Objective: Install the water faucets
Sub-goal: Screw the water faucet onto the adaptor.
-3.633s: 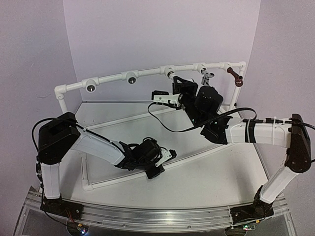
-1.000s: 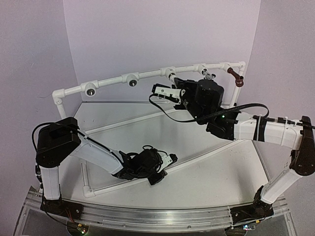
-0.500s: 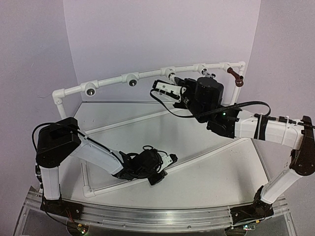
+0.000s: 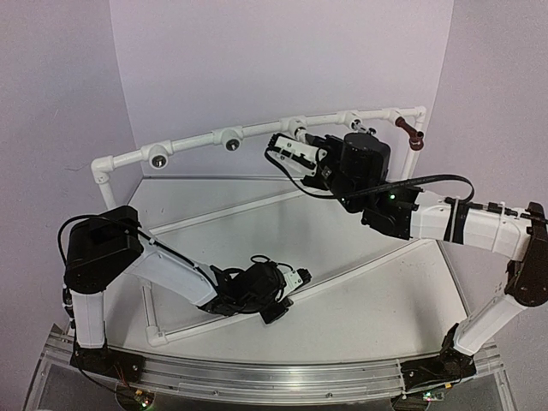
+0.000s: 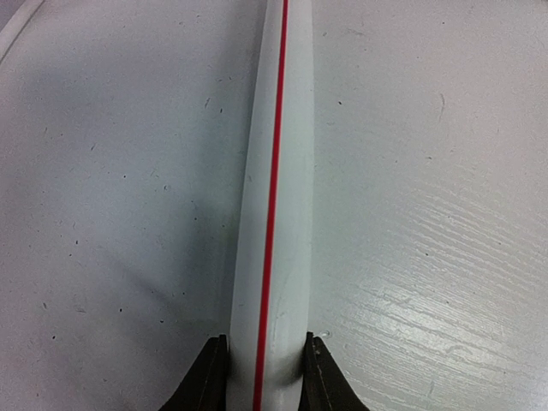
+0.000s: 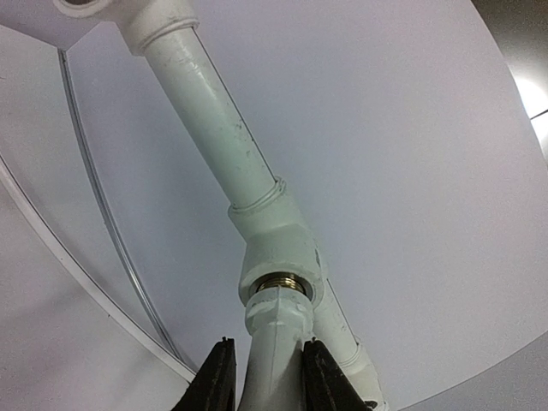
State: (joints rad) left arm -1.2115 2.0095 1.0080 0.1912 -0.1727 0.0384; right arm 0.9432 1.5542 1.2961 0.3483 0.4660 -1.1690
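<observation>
Nearest you, the left pincer [image 5: 265, 360] sits low over the worktop [image 4: 368, 317], clenched on the low front pipe [image 5: 274, 171]. Its two dark fingertips press either side of the white tube, and the tube's thin red stripe runs straight away between them. From above, that pipe [image 4: 360, 267] lies slanting across the worktop, with the left pincer [image 4: 295, 278] on it just left of the middle.

Farther back, your right arm reaches up to the back rail [image 4: 188, 145]. The right pincer [image 6: 264, 368] is closed on the white faucet [image 6: 276, 334], a finger on each side of its body. The faucet's end meets the mouth of a tee socket [image 6: 278, 248] — a brass ring shows at the joint.

Along the rail to the right, the silver faucet [image 4: 368, 128] peeks out just behind the right arm's wrist. The dark red-brown faucet [image 4: 411, 131] juts from the rail near the corner. To the left, two open sockets [image 4: 158, 157] face forward — dark round holes.
</observation>
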